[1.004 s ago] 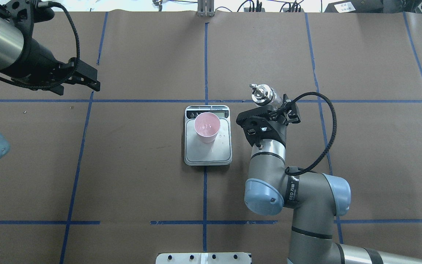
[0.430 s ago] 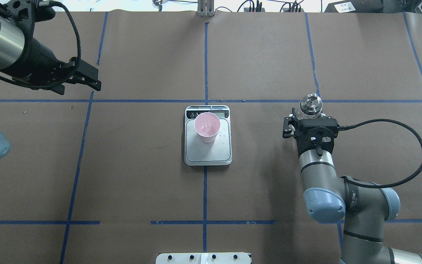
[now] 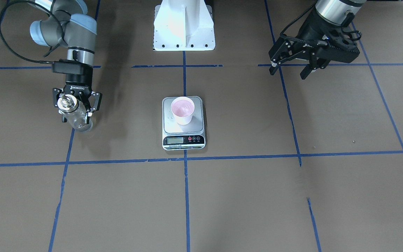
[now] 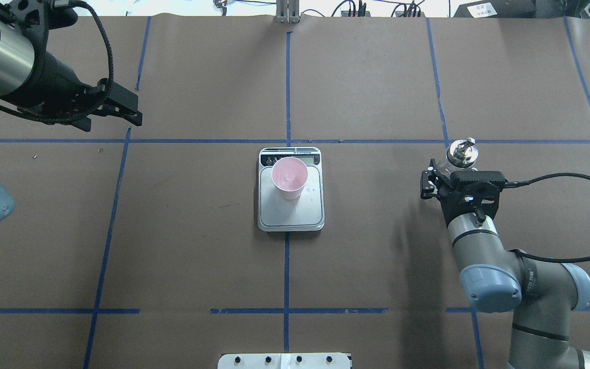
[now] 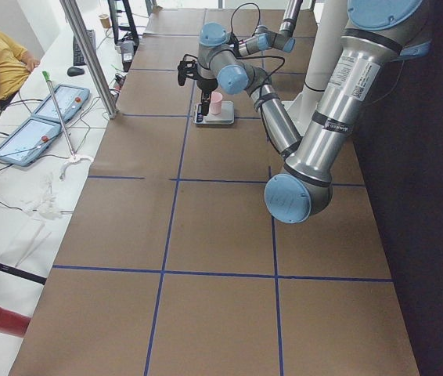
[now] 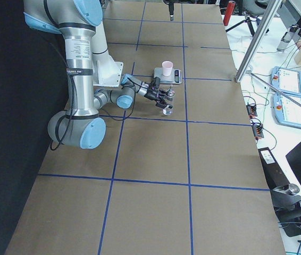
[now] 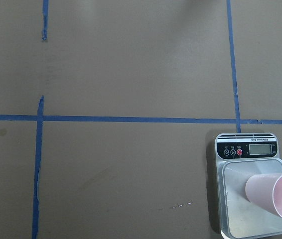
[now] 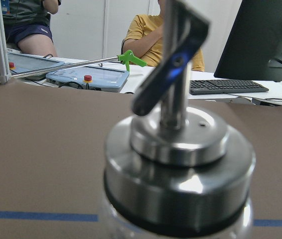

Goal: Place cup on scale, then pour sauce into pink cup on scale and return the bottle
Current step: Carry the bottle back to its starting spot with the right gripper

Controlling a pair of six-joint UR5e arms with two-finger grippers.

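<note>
The pink cup (image 4: 289, 177) stands upright on the silver scale (image 4: 291, 218) at the table's middle, and both also show in the front view as the cup (image 3: 182, 110) and the scale (image 3: 184, 134). My right gripper (image 4: 455, 165) is shut on the clear glass bottle (image 4: 462, 152), well to the right of the scale. The bottle (image 3: 75, 117) is upright and low over the table; I cannot tell whether its base touches. Its silver spout cap (image 8: 178, 164) fills the right wrist view. My left gripper (image 4: 121, 110) hangs open and empty at the far left.
Blue tape lines cross the brown paper table cover. The robot's white base (image 3: 184, 26) sits behind the scale. Beyond the table's far edge are a person (image 8: 156, 42), tablets (image 8: 86, 77) and a keyboard (image 8: 228, 86).
My right arm has carried the bottle to the right, away from the scale. The cup, the scale and the left arm have stayed put.
</note>
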